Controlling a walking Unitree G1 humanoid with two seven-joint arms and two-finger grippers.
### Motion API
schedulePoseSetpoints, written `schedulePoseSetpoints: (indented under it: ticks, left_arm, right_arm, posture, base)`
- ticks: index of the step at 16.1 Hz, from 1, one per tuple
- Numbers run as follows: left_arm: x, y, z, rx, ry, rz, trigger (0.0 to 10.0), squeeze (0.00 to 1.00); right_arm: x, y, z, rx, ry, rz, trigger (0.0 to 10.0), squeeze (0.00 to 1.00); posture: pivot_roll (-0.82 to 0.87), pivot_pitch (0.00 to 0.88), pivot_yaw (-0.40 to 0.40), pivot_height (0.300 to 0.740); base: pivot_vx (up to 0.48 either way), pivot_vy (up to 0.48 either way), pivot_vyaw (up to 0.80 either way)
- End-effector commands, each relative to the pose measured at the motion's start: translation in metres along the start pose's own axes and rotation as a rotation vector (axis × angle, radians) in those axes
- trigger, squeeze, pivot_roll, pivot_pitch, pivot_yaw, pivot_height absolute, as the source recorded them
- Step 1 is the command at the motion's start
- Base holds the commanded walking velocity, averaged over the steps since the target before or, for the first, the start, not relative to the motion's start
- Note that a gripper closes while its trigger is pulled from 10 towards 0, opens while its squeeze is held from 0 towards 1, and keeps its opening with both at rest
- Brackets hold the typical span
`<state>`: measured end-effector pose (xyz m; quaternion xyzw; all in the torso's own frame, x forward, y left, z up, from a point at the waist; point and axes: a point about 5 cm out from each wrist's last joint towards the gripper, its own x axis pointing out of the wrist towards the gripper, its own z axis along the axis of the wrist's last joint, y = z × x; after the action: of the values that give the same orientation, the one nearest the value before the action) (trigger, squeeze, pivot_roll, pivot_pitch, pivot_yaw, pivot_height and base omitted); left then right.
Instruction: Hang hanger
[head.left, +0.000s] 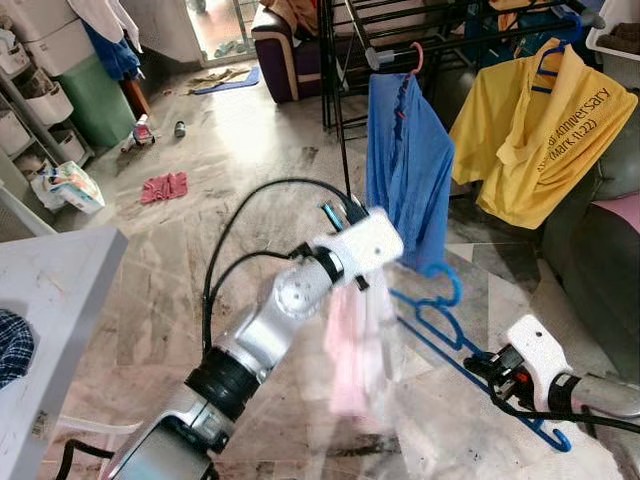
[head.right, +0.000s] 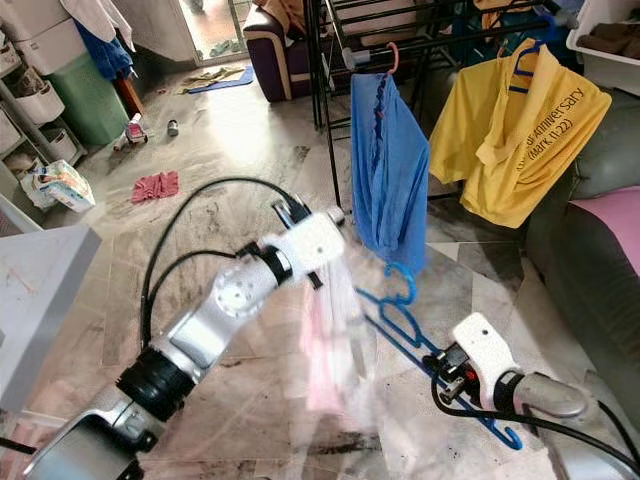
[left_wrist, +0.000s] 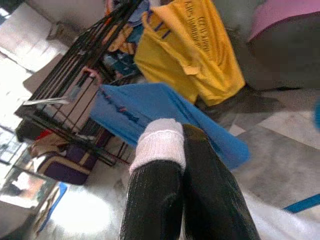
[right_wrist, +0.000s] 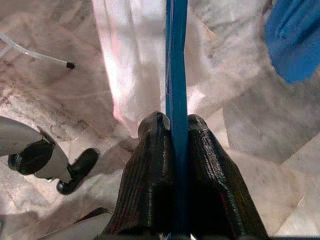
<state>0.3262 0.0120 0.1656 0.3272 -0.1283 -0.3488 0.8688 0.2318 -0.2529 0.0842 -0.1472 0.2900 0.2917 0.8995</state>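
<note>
**Yellow shirt reading "Anniversary (Mark 11:22)"**

A marble-patterned tile floor (head.left: 230, 170) is spreading below a black metal drying rack (head.left: 400, 40). The left hand (left_wrist: 182, 150) is pinching a pale pink-white cloth (head.left: 360, 345); the right hand (right_wrist: 176, 125) is clamping a blue plastic hanger (head.left: 440, 320), low beside the cloth.

A pale pink garment (head.right: 330, 335) — blurred — is held up by the left gripper (head.right: 318, 272) over the marble floor (head.right: 230, 140). A blue hanger (head.right: 415, 335) is gripped at its lower end by the right gripper (head.right: 447, 372). Behind, a blue shirt (head.right: 385, 175) and a yellow shirt (head.right: 515, 135) are hung on a black rack (head.right: 330, 80).
</note>
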Motion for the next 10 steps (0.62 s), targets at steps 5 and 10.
schedulePoseSetpoints:
  ticks: [5,10]
  left_arm:
    - [-0.006,-0.002,-0.003,0.071,-0.026,-0.043,10.0,0.00]
    - [-0.007,-0.005,0.020,0.072,-0.174,-0.066,10.0,0.00]
  right_arm:
    - [-0.003,-0.012,0.028,-0.118,-0.112,-0.042,10.0,0.00]
    - [0.008,-0.016,0.010,-0.049,-0.064,-0.095,10.0,0.00]
  posture:
    - [-0.08,0.003,0.097,0.740]
    - [-0.08,0.006,0.096,0.740]
  base:
    - [0.000,0.000,0.00]
    - [0.000,0.000,0.00]
